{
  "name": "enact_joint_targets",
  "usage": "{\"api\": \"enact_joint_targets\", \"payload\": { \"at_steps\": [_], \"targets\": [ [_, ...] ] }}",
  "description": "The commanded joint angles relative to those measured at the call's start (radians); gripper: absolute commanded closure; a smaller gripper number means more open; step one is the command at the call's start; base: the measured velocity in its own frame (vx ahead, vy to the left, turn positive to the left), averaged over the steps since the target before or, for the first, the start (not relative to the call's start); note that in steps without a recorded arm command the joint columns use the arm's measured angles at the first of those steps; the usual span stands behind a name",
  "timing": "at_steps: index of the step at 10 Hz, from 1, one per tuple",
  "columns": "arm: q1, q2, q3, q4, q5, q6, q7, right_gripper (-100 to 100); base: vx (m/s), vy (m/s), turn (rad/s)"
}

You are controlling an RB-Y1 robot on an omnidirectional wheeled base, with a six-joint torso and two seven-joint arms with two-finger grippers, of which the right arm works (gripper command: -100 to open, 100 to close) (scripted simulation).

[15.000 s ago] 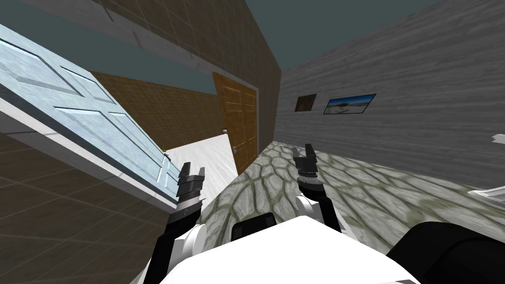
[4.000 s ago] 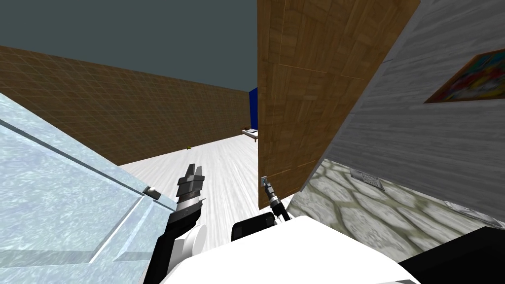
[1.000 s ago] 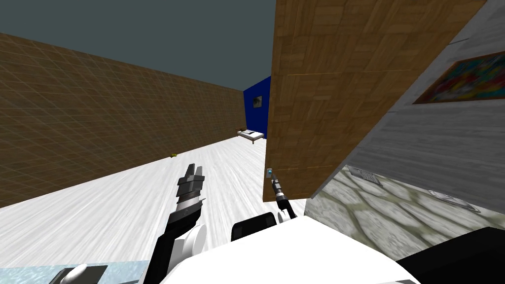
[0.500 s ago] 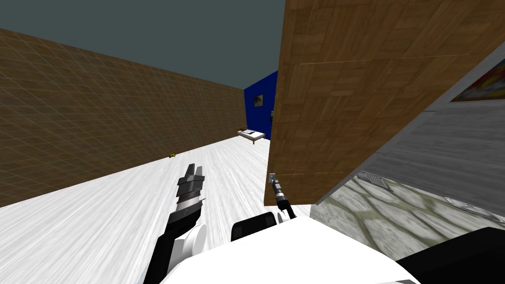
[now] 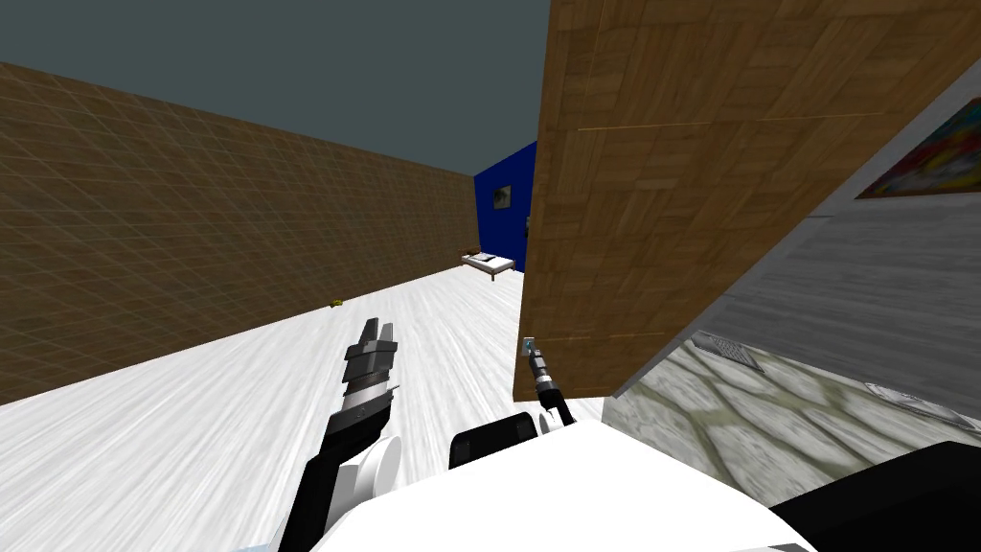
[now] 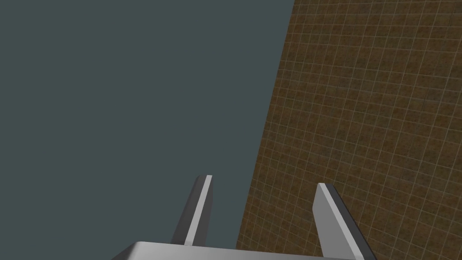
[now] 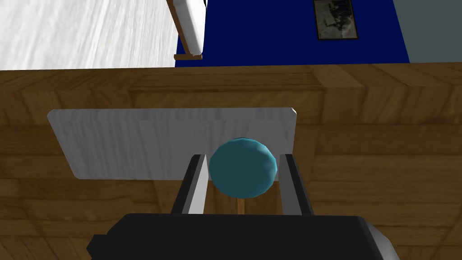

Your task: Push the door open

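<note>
Gripping the teal knob (image 7: 242,168), my right jaws are clenched on its two sides, just in front of a grey plate (image 7: 135,142) on the brown wooden door (image 5: 671,192). That door fills the upper right of the head view. My left jaws hang released at lower centre, above the white floor (image 5: 192,412).

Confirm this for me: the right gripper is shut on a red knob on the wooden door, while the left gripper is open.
Not quite. The knob is teal blue, not red; the right wrist view shows it. The rest holds: the right gripper is shut on it against the wooden door, and the left gripper is open.
</note>
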Motion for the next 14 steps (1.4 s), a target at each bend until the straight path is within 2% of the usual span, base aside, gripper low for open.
{"api": "enact_joint_targets", "payload": {
  "at_steps": [1, 3, 6, 10, 12, 13, 14],
  "targets": [
    [-0.003, -0.003, -0.016, 0.001, -0.008, 0.003, 0.004, 100, 0.107, -0.008, -0.037],
    [-0.006, -0.005, -0.027, 0.001, -0.013, 0.006, 0.007, 100, 0.161, 0.066, -0.057],
    [-0.015, -0.005, -0.069, 0.003, -0.035, 0.015, 0.018, 100, 0.203, 0.047, -0.063],
    [-0.027, 0.004, -0.126, 0.005, -0.063, 0.027, 0.033, 100, 0.19, 0.073, -0.087],
    [-0.031, 0.01, -0.146, 0.006, -0.073, 0.031, 0.039, 100, 0.209, 0.03, -0.07],
    [-0.028, 0.011, -0.135, 0.015, -0.069, 0.031, 0.036, 100, 0.108, 0.009, -0.02],
    [-0.029, 0.005, -0.153, 0.012, -0.08, 0.029, 0.042, 100, 0.145, 0.013, -0.034]
  ]
}}
